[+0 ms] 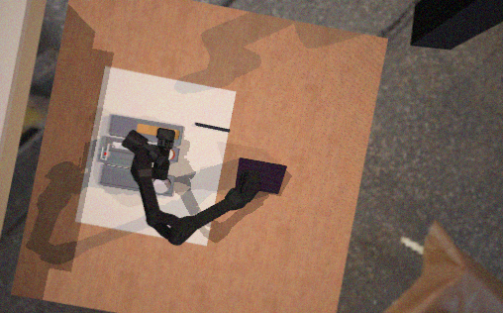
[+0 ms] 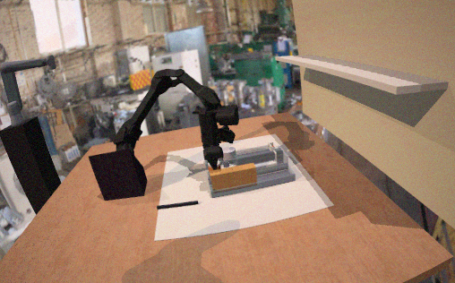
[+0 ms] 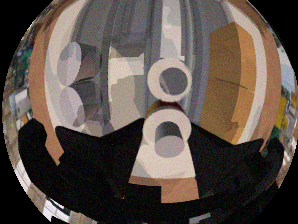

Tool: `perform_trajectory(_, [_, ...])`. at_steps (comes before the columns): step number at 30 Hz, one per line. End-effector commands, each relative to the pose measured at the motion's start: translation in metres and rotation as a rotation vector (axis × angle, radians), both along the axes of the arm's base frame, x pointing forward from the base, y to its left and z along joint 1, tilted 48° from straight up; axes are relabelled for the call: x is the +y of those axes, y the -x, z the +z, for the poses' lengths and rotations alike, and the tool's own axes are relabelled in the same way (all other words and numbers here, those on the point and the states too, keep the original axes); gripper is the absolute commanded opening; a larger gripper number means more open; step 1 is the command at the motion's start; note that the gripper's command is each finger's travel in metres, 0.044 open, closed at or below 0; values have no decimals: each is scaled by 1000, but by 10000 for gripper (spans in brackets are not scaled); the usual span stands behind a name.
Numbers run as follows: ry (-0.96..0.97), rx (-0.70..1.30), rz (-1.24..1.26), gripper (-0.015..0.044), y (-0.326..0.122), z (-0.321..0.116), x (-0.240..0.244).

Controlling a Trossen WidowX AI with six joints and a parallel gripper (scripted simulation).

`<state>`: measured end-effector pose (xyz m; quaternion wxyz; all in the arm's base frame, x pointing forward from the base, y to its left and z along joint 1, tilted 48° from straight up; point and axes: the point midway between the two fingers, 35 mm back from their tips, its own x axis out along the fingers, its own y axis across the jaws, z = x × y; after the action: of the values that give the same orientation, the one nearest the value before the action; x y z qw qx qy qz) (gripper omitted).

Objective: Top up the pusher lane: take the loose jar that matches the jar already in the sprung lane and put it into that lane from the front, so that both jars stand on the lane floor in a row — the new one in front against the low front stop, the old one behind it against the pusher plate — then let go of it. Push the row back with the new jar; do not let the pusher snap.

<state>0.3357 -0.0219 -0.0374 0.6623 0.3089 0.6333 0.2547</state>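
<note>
Tan wall (image 2: 380, 54), bright windows (image 2: 58, 24).

Top: overhead, high. Exterior: oblique, farther perhaps. Wrist: close, lanes shared.

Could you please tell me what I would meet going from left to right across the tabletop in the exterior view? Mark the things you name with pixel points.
The dark base block (image 1: 273, 173) (image 2: 115, 176), the black rod (image 1: 212, 127) (image 2: 177, 205), the orange block (image 1: 148, 130) (image 2: 233, 177) (image 3: 225, 75).

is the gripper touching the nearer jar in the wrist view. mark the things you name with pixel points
Touching: the wrist view shows the gripper (image 1: 161, 175) (image 2: 215, 167) (image 3: 166, 124) with its dark fingers closed against both sides of the nearer jar (image 3: 169, 146).
</note>
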Motion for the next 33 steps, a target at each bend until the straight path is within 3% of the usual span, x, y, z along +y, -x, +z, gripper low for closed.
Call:
perform_trajectory(1, [-7,-19,-5,0,-6,2,1])
perform_trajectory(33, [-7,-19,-5,0,-7,-4,7])
